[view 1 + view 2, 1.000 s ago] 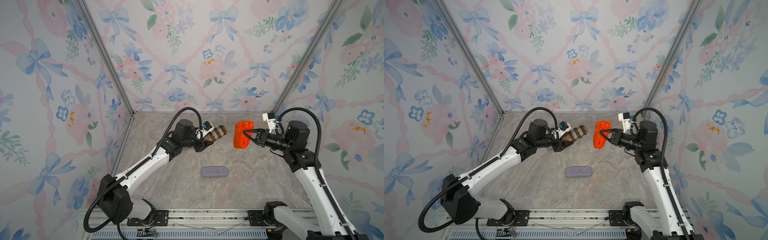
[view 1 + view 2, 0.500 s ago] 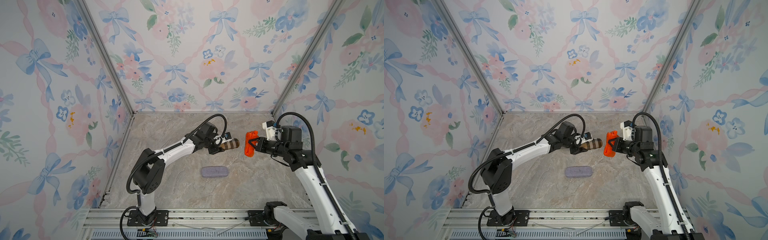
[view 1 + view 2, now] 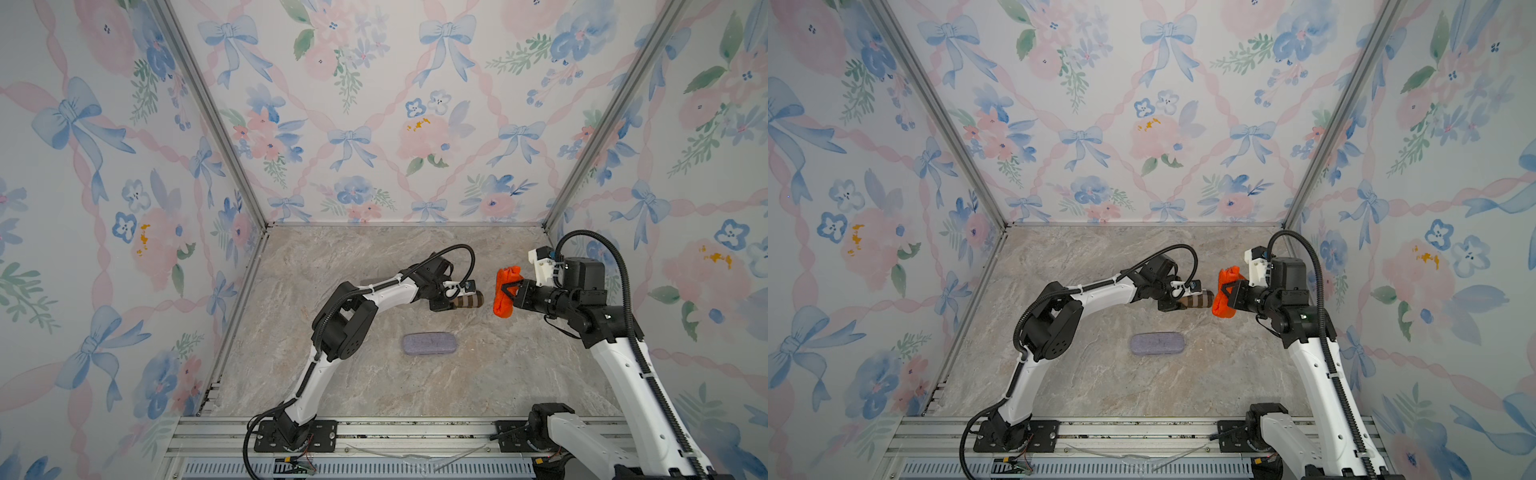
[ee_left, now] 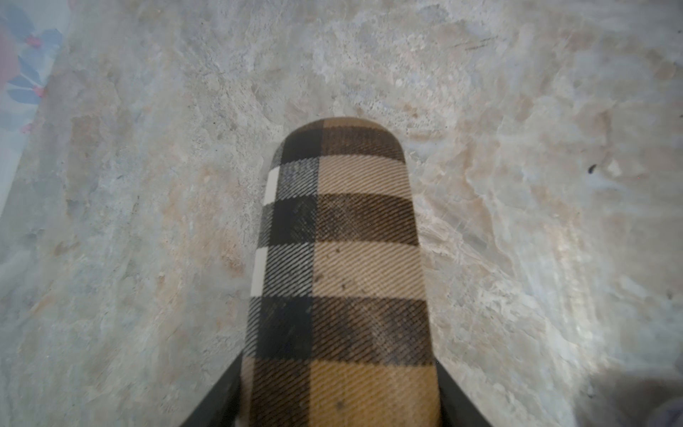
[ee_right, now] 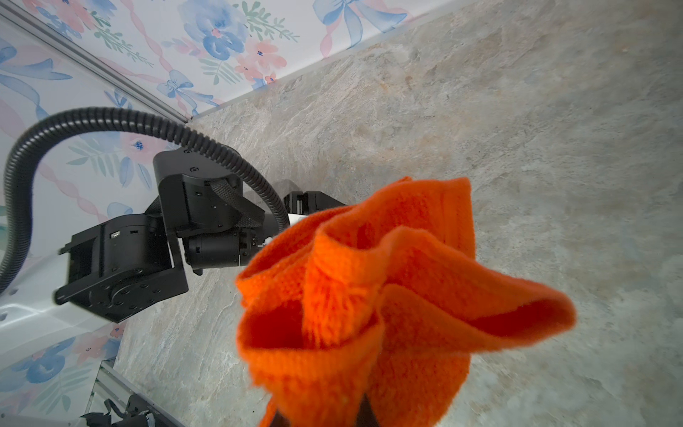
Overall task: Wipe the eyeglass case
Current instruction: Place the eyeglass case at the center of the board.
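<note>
The plaid eyeglass case (image 3: 469, 300) is held out flat over the table (image 3: 332, 257) by my left gripper (image 3: 454, 301), whose jaws are clamped on its near end. A second ago it was higher. Now its round tip is well below the orange cloth and clear of it. My right gripper (image 3: 508, 296) pinches the cloth, jaws pressed tight on it. In the right wrist view the cloth hides those jaws and the plaid case. A grey case (image 3: 430, 344) lies flat on the table, nearer me. My left arm bends at the elbow and reaches toward the right arm, which reaches back.
</note>
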`<state>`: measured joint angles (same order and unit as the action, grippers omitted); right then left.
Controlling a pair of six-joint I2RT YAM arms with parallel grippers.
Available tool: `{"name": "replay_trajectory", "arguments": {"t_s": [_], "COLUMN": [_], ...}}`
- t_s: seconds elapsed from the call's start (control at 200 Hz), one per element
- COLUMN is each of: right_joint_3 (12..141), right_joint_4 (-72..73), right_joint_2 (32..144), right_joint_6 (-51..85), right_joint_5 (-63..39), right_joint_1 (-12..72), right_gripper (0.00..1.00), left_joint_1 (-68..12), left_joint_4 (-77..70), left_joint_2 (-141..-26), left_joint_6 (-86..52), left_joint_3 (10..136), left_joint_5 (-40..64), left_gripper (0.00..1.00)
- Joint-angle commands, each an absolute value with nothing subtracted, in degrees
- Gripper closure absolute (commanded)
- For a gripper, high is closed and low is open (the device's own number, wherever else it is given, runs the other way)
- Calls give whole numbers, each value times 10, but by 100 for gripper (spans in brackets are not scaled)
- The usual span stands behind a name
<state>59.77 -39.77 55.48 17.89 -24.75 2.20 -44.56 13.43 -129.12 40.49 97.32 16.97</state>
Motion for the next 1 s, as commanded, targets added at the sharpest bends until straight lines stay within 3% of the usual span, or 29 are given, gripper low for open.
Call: {"name": "replay_trajectory", "arguments": {"t_s": [0.0, 0.145, 0.425, 0.46, 0.5, 0.81, 0.995], "right_joint_3": [586, 582, 605, 609, 612, 622, 628], "right_joint_4": [-386, -373, -373, -373, -372, -362, -351], "right_joint_2": [556, 563, 576, 579, 582, 567, 565], "right_joint_6": [171, 176, 181, 182, 184, 199, 193], "right_joint_5": [-249, -253, -251, -253, -257, -267, -275], "right_joint_1": [12, 11, 6, 7, 6, 7, 7], "right_gripper": [100, 100, 100, 100, 100, 100, 100], "left_joint_1": [-444, -443, -439, -439, -439, -443, -448], "left_joint_4": [125, 126, 126, 127, 126, 126, 29], "left_joint_2": [-1306, -1320, -1322, -1322, -1321, -1248, -1139], "left_joint_6": [419, 416, 399, 398, 395, 359, 305], "left_joint_3": [993, 998, 986, 986, 989, 1005, 930], "left_joint_5": [182, 177, 201, 199, 194, 159, -13], "left_gripper": [55, 49, 24, 11, 2, 2, 2]}}
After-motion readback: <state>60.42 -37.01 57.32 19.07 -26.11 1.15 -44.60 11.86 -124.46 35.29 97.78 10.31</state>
